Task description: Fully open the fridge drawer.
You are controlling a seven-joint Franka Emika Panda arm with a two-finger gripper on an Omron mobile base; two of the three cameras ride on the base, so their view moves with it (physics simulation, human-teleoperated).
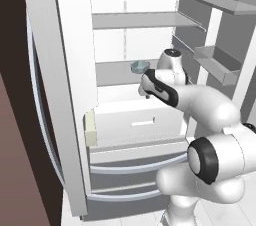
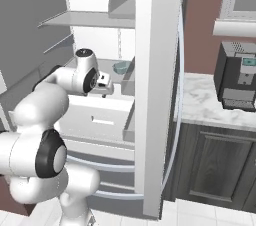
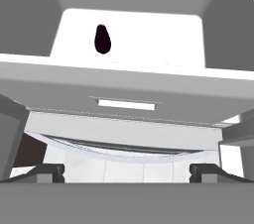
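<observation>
Fingers of the gripper stand wide apart, empty, hovering above and in front of the drawer, which sits low in the fridge under a shelf, partly out. It looks rigid and smooth-sliding, probably light; the slot handle at mid-front is the place to hook.

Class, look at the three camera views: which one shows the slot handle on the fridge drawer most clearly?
The hand view. It faces the fridge drawer from above and in front, with the slot handle central and unobstructed. The left base view shows the handle smaller, beside the arm. The right base view shows it small, at an angle.
</observation>
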